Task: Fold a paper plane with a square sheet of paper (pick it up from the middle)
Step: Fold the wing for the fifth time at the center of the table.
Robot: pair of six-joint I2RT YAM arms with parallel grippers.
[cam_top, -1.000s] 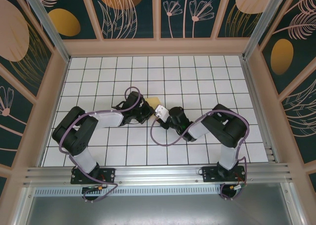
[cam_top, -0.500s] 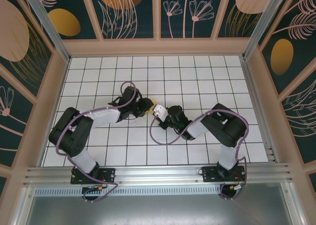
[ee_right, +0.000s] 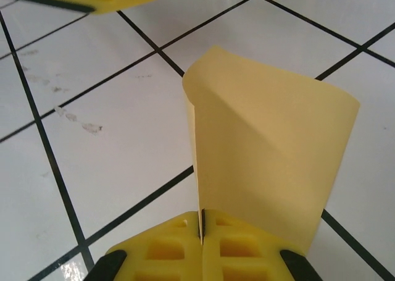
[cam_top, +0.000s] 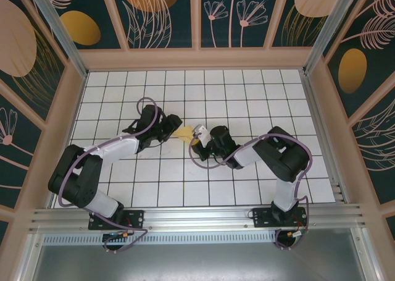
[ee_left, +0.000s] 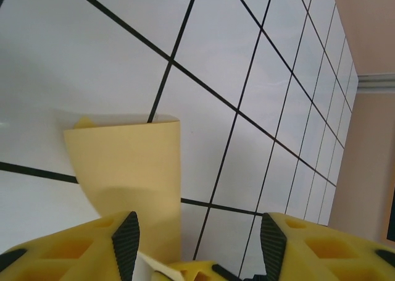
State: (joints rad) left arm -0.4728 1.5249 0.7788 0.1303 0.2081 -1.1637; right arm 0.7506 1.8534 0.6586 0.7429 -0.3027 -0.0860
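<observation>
The square sheet of paper (cam_top: 184, 133) is a small folded yellow piece standing up off the tiles near the table's middle. My right gripper (cam_top: 197, 136) is shut on its lower edge; in the right wrist view the jaws (ee_right: 201, 222) pinch that edge and the sheet (ee_right: 265, 157) curls upward from them. My left gripper (cam_top: 173, 125) is just left of the sheet, open. In the left wrist view the sheet (ee_left: 126, 170) runs beside the left fingertip (ee_left: 126, 239), and the gripper (ee_left: 199, 243) holds nothing. The paper plane is out of view.
The white gridded table (cam_top: 247, 96) is walled by a wooden frame (cam_top: 197, 58) at the back and both sides. A metal rail (cam_top: 197, 218) runs along the near edge above the arm bases. Purple cables loop beside both arms.
My left gripper opened, let go of the sheet and drew back to the left. My right gripper shut on the sheet's edge and shifted slightly left with it.
</observation>
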